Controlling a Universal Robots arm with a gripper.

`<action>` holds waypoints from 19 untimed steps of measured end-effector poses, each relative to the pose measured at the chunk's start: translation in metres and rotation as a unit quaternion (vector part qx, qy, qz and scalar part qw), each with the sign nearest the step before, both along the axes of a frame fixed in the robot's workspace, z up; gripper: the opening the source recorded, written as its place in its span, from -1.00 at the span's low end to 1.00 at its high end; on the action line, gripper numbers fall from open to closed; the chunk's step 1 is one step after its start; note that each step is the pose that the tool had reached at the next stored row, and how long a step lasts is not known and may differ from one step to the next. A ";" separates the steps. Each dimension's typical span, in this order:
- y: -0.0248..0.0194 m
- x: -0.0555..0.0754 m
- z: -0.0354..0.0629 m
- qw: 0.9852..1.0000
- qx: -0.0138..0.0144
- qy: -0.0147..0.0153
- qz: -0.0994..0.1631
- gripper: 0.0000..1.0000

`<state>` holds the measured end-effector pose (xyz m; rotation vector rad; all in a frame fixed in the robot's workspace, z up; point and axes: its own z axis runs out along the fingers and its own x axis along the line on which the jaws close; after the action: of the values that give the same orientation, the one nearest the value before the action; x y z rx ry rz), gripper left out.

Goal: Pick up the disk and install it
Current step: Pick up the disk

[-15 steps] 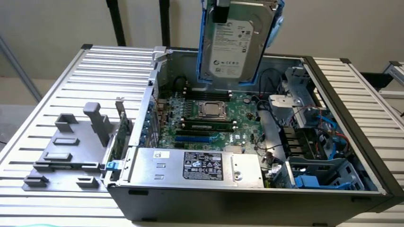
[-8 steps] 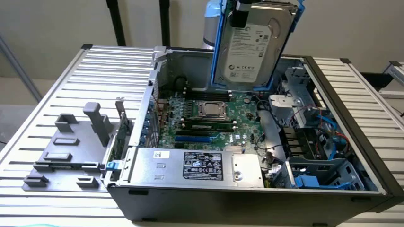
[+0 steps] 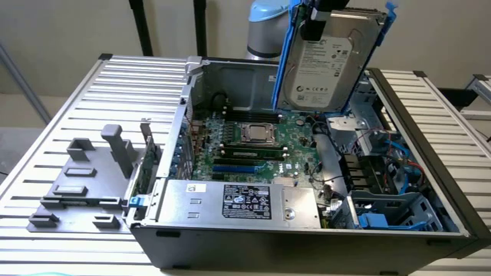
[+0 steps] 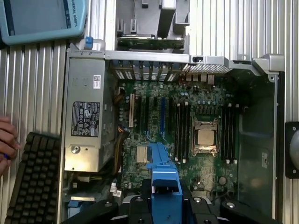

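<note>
**Disk held aloft over the open case, not yet seated**

Nearest in the exterior view, the silver power-supply box (image 3: 230, 201) lies along the near wall of the open case (image 3: 307, 247). At the near corner on the exterior view's right sits a grey cage with blue plastic parts (image 3: 391, 215). Just beyond it is a tangle of blue and red cables (image 3: 403, 167). On the slatted table (image 3: 61, 103), at the exterior view's left of the case, stands the grey fixture (image 3: 84, 184) with its upright posts. Further in lies the green motherboard (image 3: 268, 144), with the processor socket (image 3: 257, 133) near its middle.

Beyond that, over the far part of the case toward the exterior view's right, the disk (image 3: 330, 63) hangs on end. Its label faces the camera and it is clear of everything below. The claw (image 3: 326, 20) has it by the upper end, jaws part-way closed and clamped on it.

The likely risks are these. With the grip only at one end, a slip would drop the disk onto the board or the cables. A blue rail could also snag a cable or the case wall if it came down tilted. In the wrist view a person's hand (image 4: 7, 140) rests by a keyboard (image 4: 35, 182) beside the case, close enough to matter if the arm swung that way.

The grey-blue pendant (image 4: 42, 18) reads "UNIVERSAL ROBOTS". The print on the disk's white label and the power supply's black-and-white label is too small to read.
</note>
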<state>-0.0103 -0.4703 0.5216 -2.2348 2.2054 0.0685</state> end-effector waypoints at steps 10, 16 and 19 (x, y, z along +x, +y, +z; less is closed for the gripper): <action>-0.0279 0.018 0.0000 1.000 0.000 0.003 0.000 -0.35; -0.0481 0.023 0.0000 1.000 0.001 0.006 0.000 -0.35; -0.0569 0.028 0.0000 1.000 0.001 0.007 0.000 -0.35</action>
<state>0.0181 -0.5272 0.5216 -2.2405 2.2115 0.0861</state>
